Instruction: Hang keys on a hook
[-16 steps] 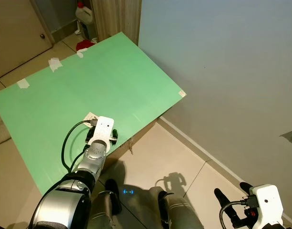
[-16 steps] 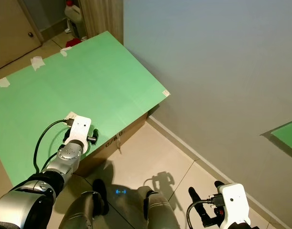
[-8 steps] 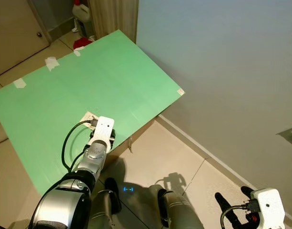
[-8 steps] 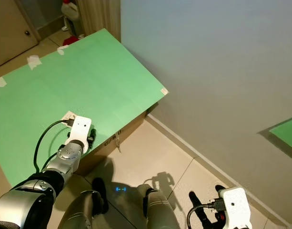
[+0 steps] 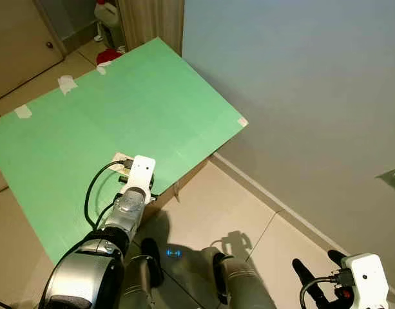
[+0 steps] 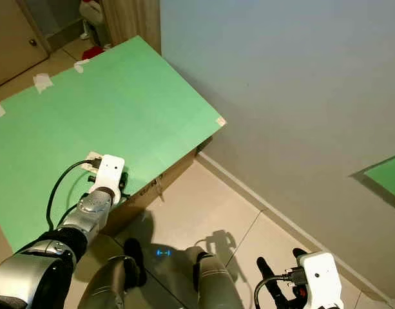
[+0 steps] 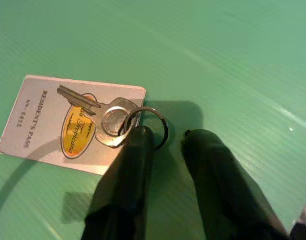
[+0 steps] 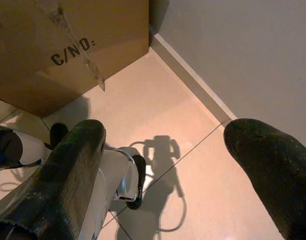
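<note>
A silver key on a metal ring lies on a white card with a yellow oval, flat on a green board. My left gripper is down at the board with its fingers slightly apart, so it is open. One fingertip rests over the ring and the other stands just beside it. From the head, the left arm's white wrist covers the key, and the card's corner peeks out. My right gripper hangs open low over the floor, holding nothing.
The green board lies on a cardboard box and has tape pieces at its far edge. A grey wall with a baseboard rises on the right. A door, a white bottle and a red thing are behind.
The whole picture has drifted a little as the camera moved. My left gripper stays by the card. The right gripper sits somewhat lower in the picture than a second ago.
</note>
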Robot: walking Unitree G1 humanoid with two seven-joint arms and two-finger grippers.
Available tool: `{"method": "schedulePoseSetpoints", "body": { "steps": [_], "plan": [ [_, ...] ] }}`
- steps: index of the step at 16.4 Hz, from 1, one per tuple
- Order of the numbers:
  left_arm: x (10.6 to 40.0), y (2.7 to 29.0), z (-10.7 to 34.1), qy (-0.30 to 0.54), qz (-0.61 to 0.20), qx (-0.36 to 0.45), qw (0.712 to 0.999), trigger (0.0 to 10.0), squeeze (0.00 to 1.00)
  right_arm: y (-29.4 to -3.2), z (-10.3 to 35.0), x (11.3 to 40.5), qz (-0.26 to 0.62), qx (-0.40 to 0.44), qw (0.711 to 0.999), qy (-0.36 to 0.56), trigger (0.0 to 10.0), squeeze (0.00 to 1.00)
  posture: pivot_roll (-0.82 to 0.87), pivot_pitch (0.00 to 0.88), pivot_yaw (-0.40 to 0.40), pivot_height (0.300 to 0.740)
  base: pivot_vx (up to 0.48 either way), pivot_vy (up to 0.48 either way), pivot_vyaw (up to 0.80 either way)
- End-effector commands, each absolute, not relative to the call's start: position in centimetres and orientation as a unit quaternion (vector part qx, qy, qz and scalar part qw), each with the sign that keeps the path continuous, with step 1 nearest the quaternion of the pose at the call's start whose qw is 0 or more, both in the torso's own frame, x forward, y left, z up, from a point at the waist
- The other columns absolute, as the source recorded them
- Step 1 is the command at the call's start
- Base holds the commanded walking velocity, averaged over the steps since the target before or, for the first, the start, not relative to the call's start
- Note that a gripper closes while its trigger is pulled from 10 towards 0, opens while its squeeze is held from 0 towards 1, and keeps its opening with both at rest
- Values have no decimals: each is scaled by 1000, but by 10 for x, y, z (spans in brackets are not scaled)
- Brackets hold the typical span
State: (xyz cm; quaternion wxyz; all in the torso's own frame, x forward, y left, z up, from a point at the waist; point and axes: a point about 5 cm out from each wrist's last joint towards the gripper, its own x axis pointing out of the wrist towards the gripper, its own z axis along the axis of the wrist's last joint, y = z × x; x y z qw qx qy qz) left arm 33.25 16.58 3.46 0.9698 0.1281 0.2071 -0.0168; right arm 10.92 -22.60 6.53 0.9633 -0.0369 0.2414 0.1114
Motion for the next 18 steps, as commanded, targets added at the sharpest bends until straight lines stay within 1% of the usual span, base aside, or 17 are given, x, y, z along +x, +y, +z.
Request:
{"method": "schedulePoseSetpoints", "body": {
  "steps": [1, 3, 5, 9, 11, 12, 13, 14, 16, 18],
  "plan": [
    [332, 163, 35, 197, -21, 110, 974, 0, 0, -231, 61, 103, 102, -37, 959, 261, 10000, 0, -528, 354, -75, 740, 0, 0, 0],
    [338, 157, 48, 144, -30, 94, 985, 0, 0, -229, 59, 108, 104, -35, 960, 259, 10000, 0, -509, 348, -67, 740, 0, 0, 0],
    [336, 153, 59, 85, -36, 75, 993, 0, 0, -226, 57, 113, 108, -32, 960, 255, 10000, 0, -493, 342, -63, 740, 0, 0, 0],
    [329, 159, 63, 60, -38, 71, 995, 0, 0, -223, 53, 117, 115, -30, 960, 253, 10000, 0, -471, 325, -57, 740, 0, 0, 0],
    [326, 166, 55, 89, -30, 106, 990, 0, 0, -222, 51, 123, 117, -30, 961, 250, 10000, 0, -461, 307, -50, 740, 0, 0, 0],
    [325, 167, 52, 96, -28, 115, 988, 3961, 0, -222, 50, 123, 118, -30, 961, 249, 10000, 0, -465, 301, -50, 740, 0, 0, 0],
    [324, 171, 49, 105, -25, 124, 986, 10000, 714, -222, 49, 124, 119, -30, 961, 248, 10000, 0, -465, 295, -49, 740, 0, 0, 0],
    [326, 174, 50, 107, -25, 139, 984, 10000, 1000, -221, 49, 125, 119, -29, 962, 244, 10000, 0, -468, 282, -43, 740, 0, 0, 0],
    [326, 177, 49, 117, -15, 138, 983, 10000, 1000, -218, 48, 132, 120, -25, 965, 234, 10000, 0, -454, 265, -29, 740, 0, 0, 0],
    [305, 181, 44, 97, -5, 117, 988, 10000, 1000, -210, 42, 151, 125, -15, 967, 221, 10000, 0, -377, 226, 3, 740, 0, 0, 0]
  ]
}}
